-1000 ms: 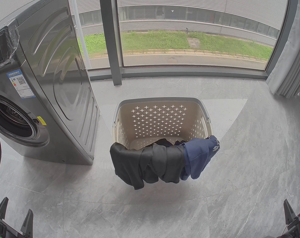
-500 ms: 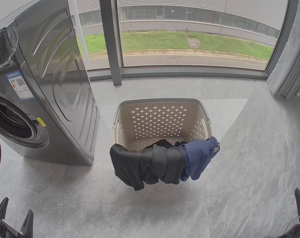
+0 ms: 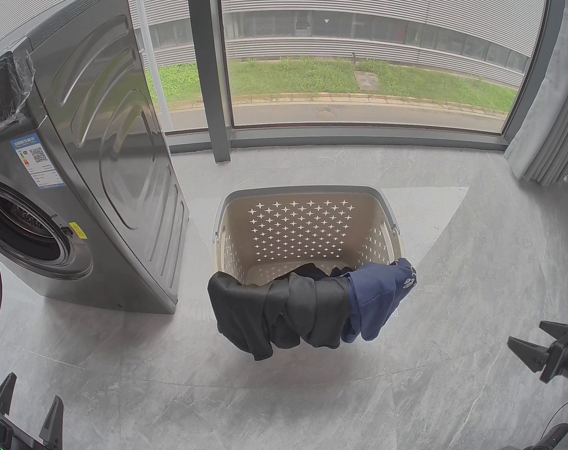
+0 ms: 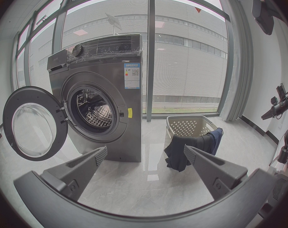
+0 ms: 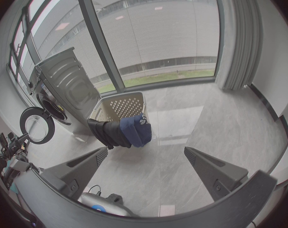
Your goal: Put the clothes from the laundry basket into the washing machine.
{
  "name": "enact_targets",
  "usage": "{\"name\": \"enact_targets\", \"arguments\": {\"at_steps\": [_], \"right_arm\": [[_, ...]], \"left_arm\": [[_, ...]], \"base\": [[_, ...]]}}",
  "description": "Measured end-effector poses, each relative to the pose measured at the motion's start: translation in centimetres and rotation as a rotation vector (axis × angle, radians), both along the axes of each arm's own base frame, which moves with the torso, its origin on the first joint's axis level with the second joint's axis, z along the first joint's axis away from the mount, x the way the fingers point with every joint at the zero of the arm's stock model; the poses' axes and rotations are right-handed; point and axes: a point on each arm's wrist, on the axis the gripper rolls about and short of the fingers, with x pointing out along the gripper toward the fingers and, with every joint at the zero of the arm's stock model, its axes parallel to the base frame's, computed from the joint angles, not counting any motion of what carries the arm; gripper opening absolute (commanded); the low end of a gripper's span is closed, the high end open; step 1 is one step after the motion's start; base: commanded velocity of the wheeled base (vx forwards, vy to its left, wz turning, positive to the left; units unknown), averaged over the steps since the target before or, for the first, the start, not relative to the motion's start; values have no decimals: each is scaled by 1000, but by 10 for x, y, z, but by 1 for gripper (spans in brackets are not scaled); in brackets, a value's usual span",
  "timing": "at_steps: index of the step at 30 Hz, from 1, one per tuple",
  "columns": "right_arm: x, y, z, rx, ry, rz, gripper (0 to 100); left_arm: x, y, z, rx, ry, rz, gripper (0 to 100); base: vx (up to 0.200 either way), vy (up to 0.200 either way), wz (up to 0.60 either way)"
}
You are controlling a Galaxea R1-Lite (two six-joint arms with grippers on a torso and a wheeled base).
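Spotted black garment (image 3: 277, 314) and blue garment (image 3: 377, 298) draped over near rim of laundry basket (image 3: 306, 190), parked on floor (image 3: 471, 270) beside washing machine (image 3: 109, 145), door (image 4: 34, 124) swung open. Left pincer (image 3: 32, 390) spread wide, empty; ditto right pincer (image 3: 526, 334). Worth watching: pinching one loose fold probably drags both out, tips light basket, or dumps trailing cloth short of drum (image 4: 94, 108).

Left gripper (image 3: 32, 390), right gripper (image 3: 527, 334): spread, empty.

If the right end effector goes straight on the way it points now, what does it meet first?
Probably the blue garment draped over the laundry basket rim; the right end effector aims about there. Depth is unclear; it may meet the floor first.
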Motion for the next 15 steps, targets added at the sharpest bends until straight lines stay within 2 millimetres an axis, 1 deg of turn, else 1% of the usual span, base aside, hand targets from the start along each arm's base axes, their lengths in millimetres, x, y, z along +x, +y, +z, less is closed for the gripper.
{"name": "enact_targets", "arguments": {"at_steps": [2, 5, 7, 11, 15], "right_arm": [[20, 5, -1, 1, 48, 20, 100], [40, 11, -4, 0, 93, 36, 100], [59, 17, -9, 0, 125, 47, 100], [94, 29, -22, 1, 169, 53, 100], [129, 41, -38, 9, 163, 48, 100]], "left_arm": [[0, 0, 0, 0, 0, 0, 100], [0, 0, 0, 0, 0, 0, 100], [0, 0, 0, 0, 0, 0, 100], [0, 0, 0, 0, 0, 0, 100], [0, 0, 0, 0, 0, 1, 100]], "base": [[0, 0, 0], [0, 0, 0], [0, 0, 0], [0, 0, 0], [0, 0, 0]]}}
